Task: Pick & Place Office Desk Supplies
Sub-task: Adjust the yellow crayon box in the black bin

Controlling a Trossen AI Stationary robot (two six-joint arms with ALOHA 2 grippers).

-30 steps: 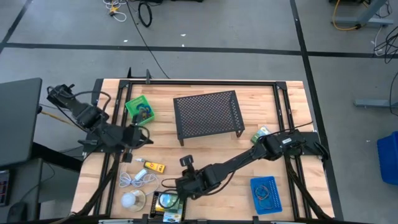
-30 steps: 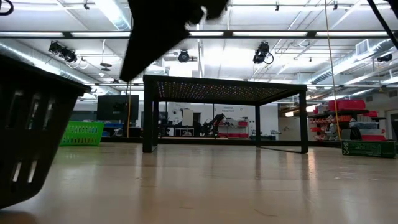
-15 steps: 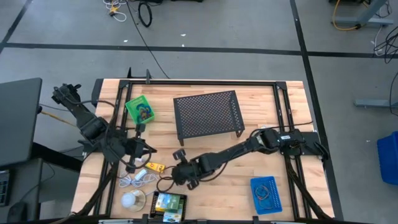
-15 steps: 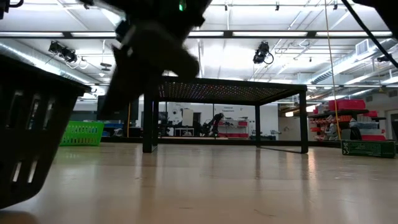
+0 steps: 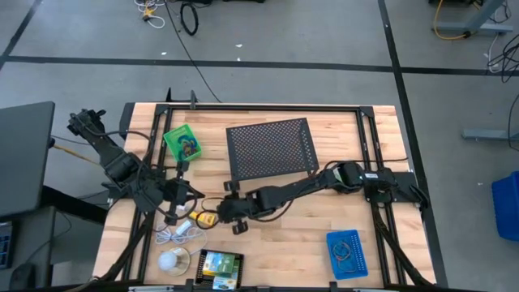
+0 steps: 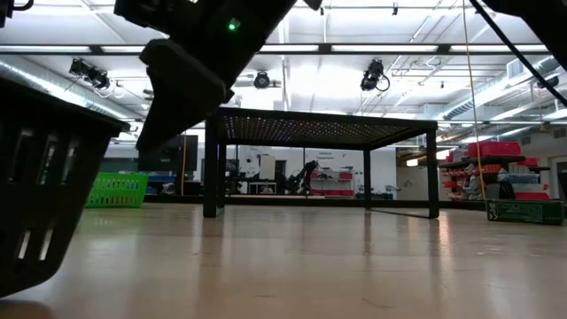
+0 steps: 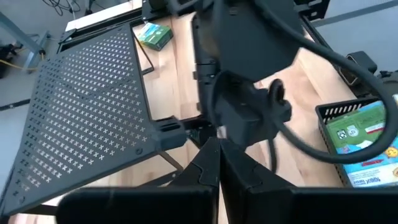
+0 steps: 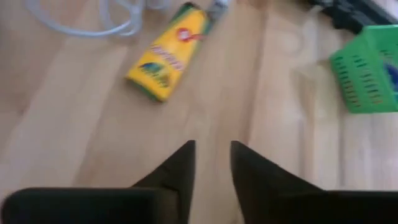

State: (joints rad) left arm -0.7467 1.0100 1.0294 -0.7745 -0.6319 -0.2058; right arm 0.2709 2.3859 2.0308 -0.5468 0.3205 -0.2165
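Yellow block (image 5: pixel 203 217) is the thing to watch imo. It's lying flat on the bare wood toward the front left of the table (image 5: pixel 340 223), just beside the white cable (image 5: pixel 180 231), with nothing gripping it. In the right wrist view the same block (image 8: pixel 166 59) sits a bit ahead of the fingers (image 8: pixel 175 169), label up.

Right gripper (image 5: pixel 228 209) has reached way across the table to hover near it, and the fingers have a narrow gap between them with nothing in it. My guess is it's lining up for a grab, since the block lies out in the open where it's easy to reach.

Left gripper (image 5: pixel 180 200) is right there too, on the other side of the block, pinched fully together and empty. Its wrist view is mostly filled by the right arm, so those two are crowded. Looks like a bump risk to me.

Other stuff: green tray (image 5: pixel 182 143) back left with loops in it, blue tray (image 5: pixel 347 253) front right also with loops, black tray (image 5: pixel 217 268) at the front edge holding a green-blue packet, another packet (image 5: pixel 340 173) at right, and the black mesh stand (image 5: pixel 270 149) in the middle.
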